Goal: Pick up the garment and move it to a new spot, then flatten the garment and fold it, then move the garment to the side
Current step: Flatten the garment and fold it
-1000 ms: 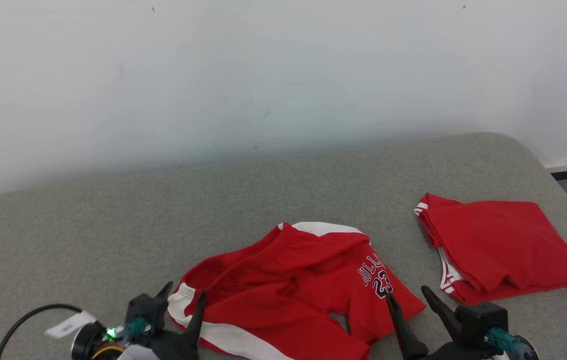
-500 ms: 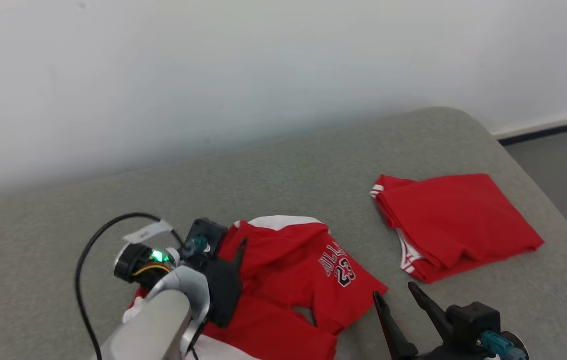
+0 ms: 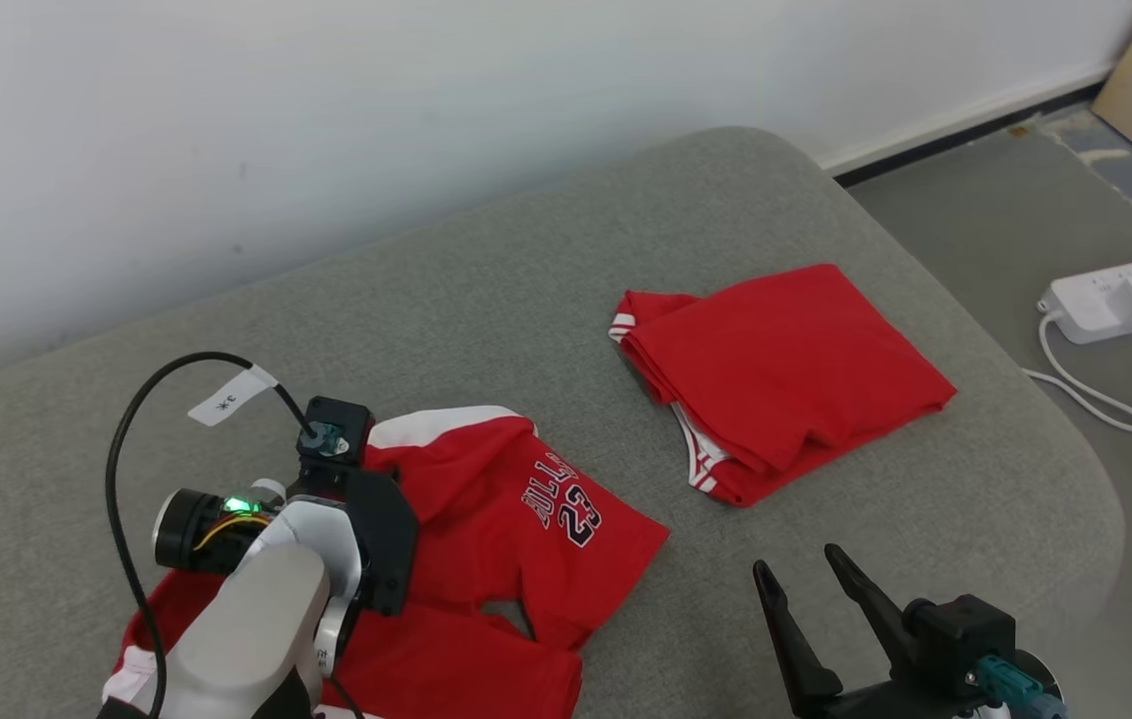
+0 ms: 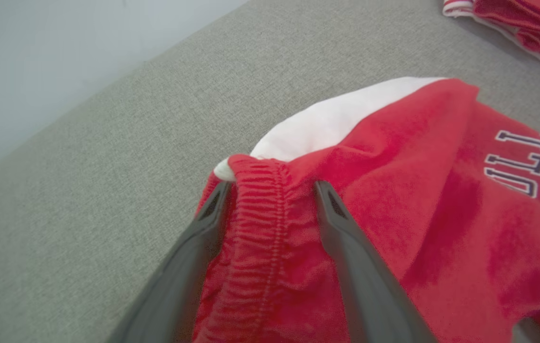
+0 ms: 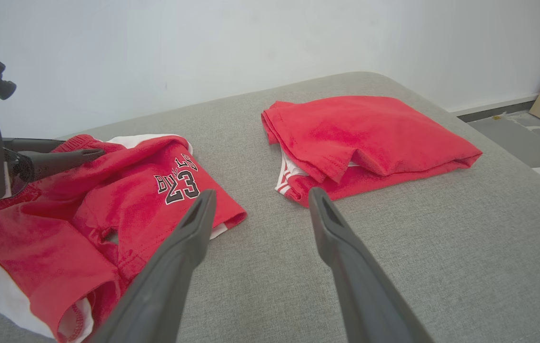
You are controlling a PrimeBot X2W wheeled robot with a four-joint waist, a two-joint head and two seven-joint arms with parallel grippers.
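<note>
The crumpled red shorts with white side panels and a "23" print (image 3: 526,509) lie at the front left of the grey upholstered seat (image 3: 526,280). The left gripper (image 4: 270,190) has its dark fingers apart astride the elastic waistband, seemingly touching it. The right gripper (image 3: 798,561) hovers nearby, spread and empty. A folded red garment (image 3: 786,369) lies beyond it.

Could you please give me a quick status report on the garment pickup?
Left gripper open, fingers astride waistband of red shorts, not yet closed. Right gripper open, empty, over the cushion. Folded red garment lies apart, clear of the shorts.
</note>
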